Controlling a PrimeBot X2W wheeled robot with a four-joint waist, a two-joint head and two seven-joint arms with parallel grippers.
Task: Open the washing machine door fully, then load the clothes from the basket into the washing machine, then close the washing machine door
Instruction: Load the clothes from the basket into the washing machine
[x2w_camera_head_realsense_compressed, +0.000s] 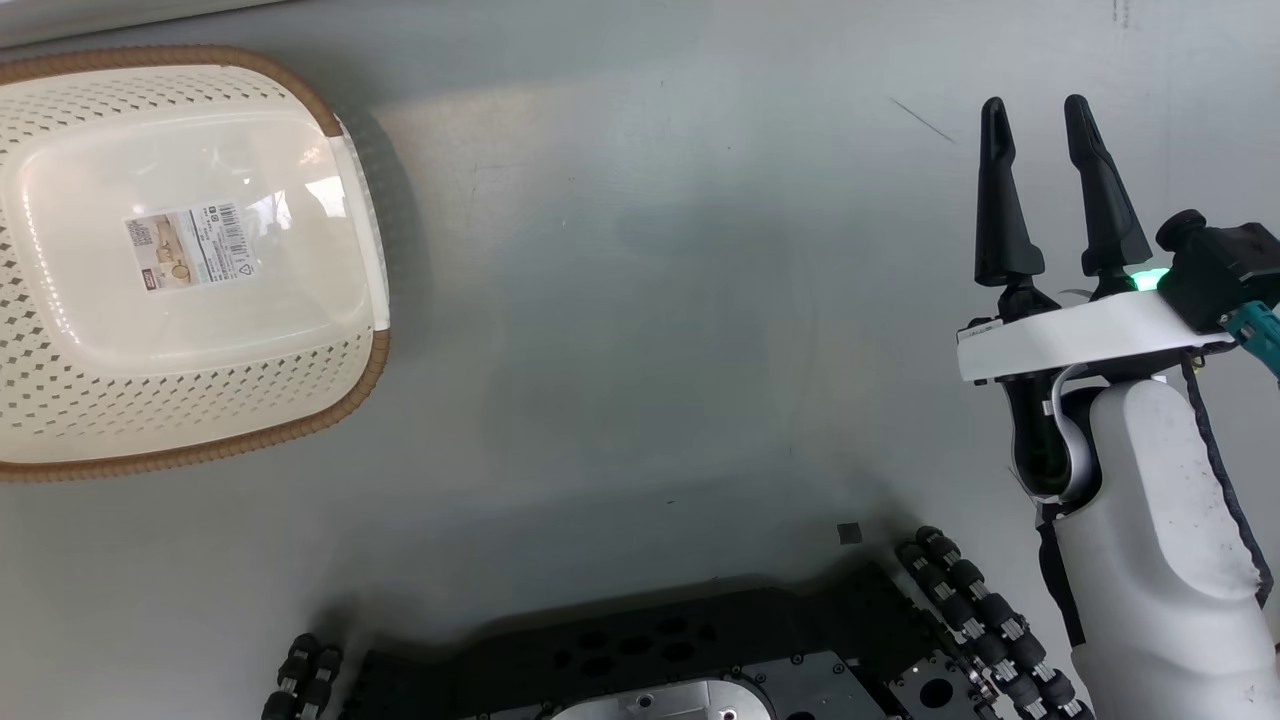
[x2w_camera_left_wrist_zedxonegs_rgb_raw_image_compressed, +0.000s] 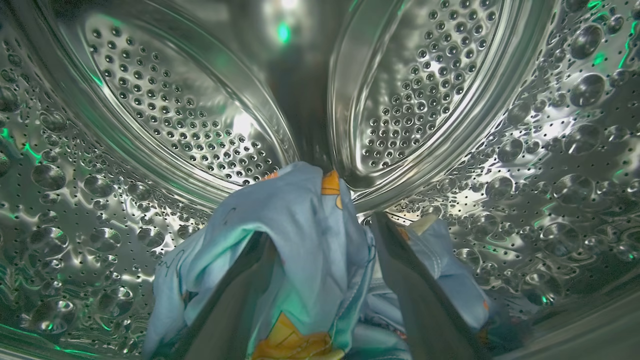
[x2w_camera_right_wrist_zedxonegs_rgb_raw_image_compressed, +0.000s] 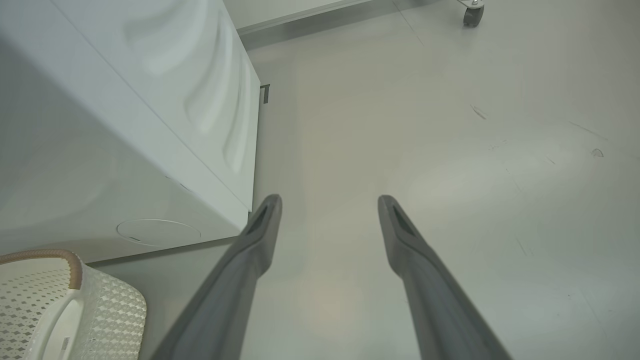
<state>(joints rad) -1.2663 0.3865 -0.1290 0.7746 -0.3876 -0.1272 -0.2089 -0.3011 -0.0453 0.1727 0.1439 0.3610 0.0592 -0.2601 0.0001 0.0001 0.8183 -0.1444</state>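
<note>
My left gripper (x2w_camera_left_wrist_zedxonegs_rgb_raw_image_compressed: 322, 230) is deep inside the washing machine's perforated steel drum (x2w_camera_left_wrist_zedxonegs_rgb_raw_image_compressed: 175, 115). Its two fingers stand apart, open. The clothes (x2w_camera_left_wrist_zedxonegs_rgb_raw_image_compressed: 300, 215), light blue fabric with orange patches, lie bunched between and over the fingers, down on the drum wall. The cream basket (x2w_camera_head_realsense_compressed: 60, 400) with its brown rim sits on the floor at the left, holding nothing but a label on its bottom. My right gripper (x2w_camera_head_realsense_compressed: 1035, 105) hovers open over bare floor at the right, far from the basket. The washing machine door is out of view.
The washing machine's white body (x2w_camera_right_wrist_zedxonegs_rgb_raw_image_compressed: 100, 150), with a round flap (x2w_camera_right_wrist_zedxonegs_rgb_raw_image_compressed: 157, 231) low on its front, stands left of my right gripper (x2w_camera_right_wrist_zedxonegs_rgb_raw_image_compressed: 327, 200). A corner of the basket (x2w_camera_right_wrist_zedxonegs_rgb_raw_image_compressed: 110, 310) shows below it. My dark wheeled base (x2w_camera_head_realsense_compressed: 650, 650) lies along the bottom edge. A caster (x2w_camera_right_wrist_zedxonegs_rgb_raw_image_compressed: 472, 12) stands far off.
</note>
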